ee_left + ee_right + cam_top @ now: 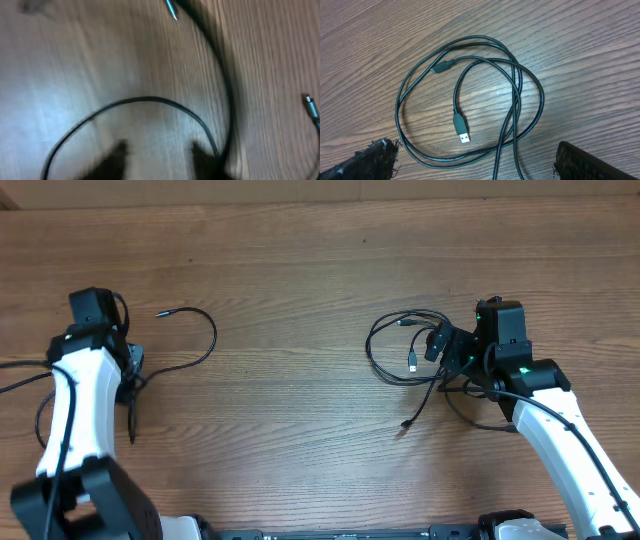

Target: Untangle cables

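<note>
You worked over a brown wooden table (300,260) with straight, pronounced grain; it filled nearly all of every view, and only a thin strip beyond its far edge was visible. On your left side, a single cable (214,338) lay loose on the wood, curving from its small plug tip (161,312) round to the left gripper (159,162). The left wrist view was blurred. It showed the two fingers a modest way apart with bare wood between them, and the cord ran close against one finger (205,160); whether that finger touched it could not be told. On your right side, the looped cables (516,84) lay flat in overlapping rings, with a USB plug (461,129) resting inside the loops. The right gripper (477,155) stood just beside that bundle with its fingers spread wide on either side of the near edge of the loops, holding nothing. The two groups lay well apart.
</note>
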### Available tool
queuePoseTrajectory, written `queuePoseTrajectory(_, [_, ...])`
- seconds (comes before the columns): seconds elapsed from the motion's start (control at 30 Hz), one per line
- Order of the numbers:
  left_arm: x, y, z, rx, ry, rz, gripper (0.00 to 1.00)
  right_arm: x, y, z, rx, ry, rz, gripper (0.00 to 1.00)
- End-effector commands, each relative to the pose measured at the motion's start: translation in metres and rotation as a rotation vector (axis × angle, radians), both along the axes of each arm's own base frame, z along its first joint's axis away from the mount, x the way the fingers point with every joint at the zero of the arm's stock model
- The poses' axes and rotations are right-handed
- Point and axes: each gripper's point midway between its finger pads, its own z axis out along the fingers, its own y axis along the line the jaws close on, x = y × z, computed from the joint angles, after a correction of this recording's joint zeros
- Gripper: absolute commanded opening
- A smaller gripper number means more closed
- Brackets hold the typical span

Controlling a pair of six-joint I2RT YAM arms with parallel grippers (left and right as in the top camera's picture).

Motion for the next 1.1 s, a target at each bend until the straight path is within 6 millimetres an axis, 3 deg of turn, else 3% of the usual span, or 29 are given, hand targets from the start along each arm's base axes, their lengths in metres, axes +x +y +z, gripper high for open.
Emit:
queuePoseTrajectory(0.0, [0.009, 0.005, -0.01, 0.002, -0.014, 0.003, 0.04, 0.004, 0.0, 0.012, 0.007, -0.034, -0.002, 1.0])
queuePoseTrajectory(0.07, [0.014, 0.018, 0.0, 0.063, -0.032, -0.006, 0.04, 0.004, 0.0, 0.012, 0.007, -0.034, -0.002, 1.0])
queuePoseTrajectory(0.17, [0.014, 0.049, 0.032, 0.172, -0.049, 0.009, 0.04, 0.004, 0.0, 0.012, 0.007, -0.034, -0.002, 1.0])
queuePoseTrajectory(0.33, [-0.01, 0.111, 0.091, 0.256, -0.089, 0.145, 0.04, 0.004, 0.0, 0.012, 0.007, -0.034, -0.002, 1.0])
queuePoseTrajectory(0.43, [-0.033, 0.139, 0.111, 0.191, -0.151, 0.247, 0.04, 0.004, 0.0, 0.012, 0.007, -0.034, -0.002, 1.0])
queuePoseTrajectory(0.53, [-0.053, 0.154, 0.11, 0.0, -0.302, 0.375, 0.04, 0.004, 0.0, 0.012, 0.007, -0.034, -0.002, 1.0])
queuePoseTrajectory(0.7, [-0.091, 0.158, 0.098, -0.129, -0.34, 0.661, 0.04, 0.004, 0.0, 0.012, 0.007, -0.034, -0.002, 1.0])
queuePoseTrajectory(0.8, [-0.091, 0.157, 0.097, -0.146, -0.355, 0.702, 0.08, 0.004, 0.0, 0.012, 0.007, -0.034, -0.002, 1.0])
queuePoseTrajectory(0.93, [-0.056, 0.139, 0.099, -0.252, -0.433, 0.61, 0.11, 0.004, 0.0, 0.012, 0.007, -0.034, -0.002, 1.0])
queuePoseTrajectory(1.07, [-0.013, 0.114, 0.1, -0.317, -0.479, 0.48, 0.04, 0.004, 0.0, 0.012, 0.007, -0.034, -0.002, 1.0])
